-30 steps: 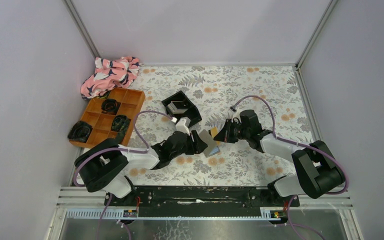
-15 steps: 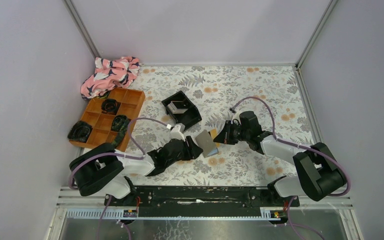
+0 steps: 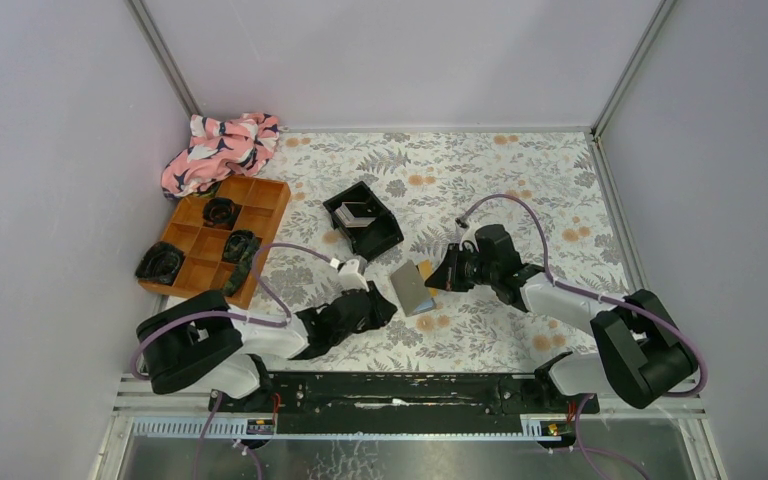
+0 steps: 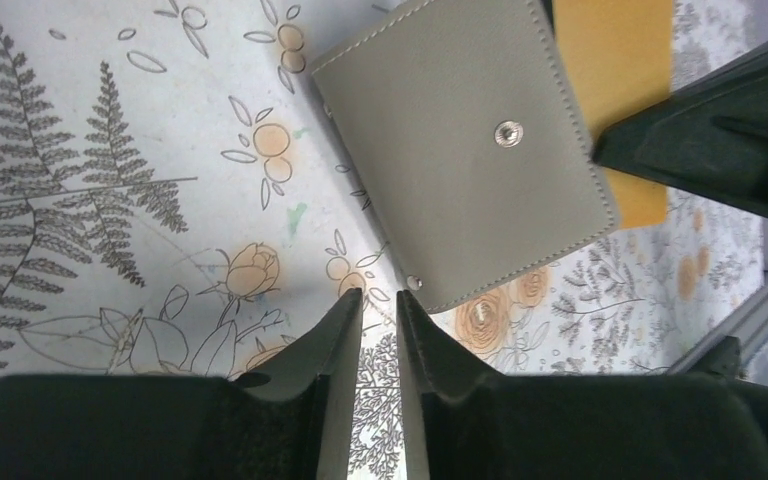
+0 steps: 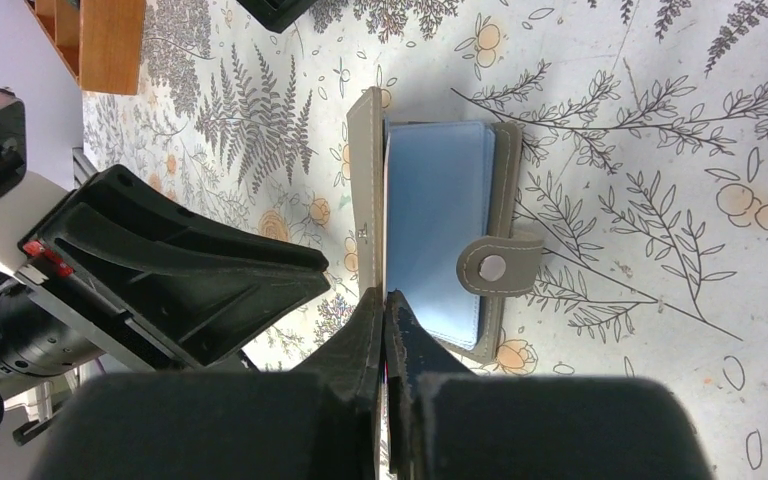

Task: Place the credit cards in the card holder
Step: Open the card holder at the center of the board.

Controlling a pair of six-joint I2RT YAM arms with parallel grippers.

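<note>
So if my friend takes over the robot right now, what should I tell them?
Left gripper: nearly closed, empty, just short of the small grey-taupe folding card holder, not touching it.
Right gripper: shut on one edge of the card holder, holding it open and tilted.
Cards: pale thin credit cards seem to lie in the black square plastic tray.
Done: the holder is open; whether any card is inside cannot be seen.
Left: fetch the cards from the tray and slide them into the holder.
</note>
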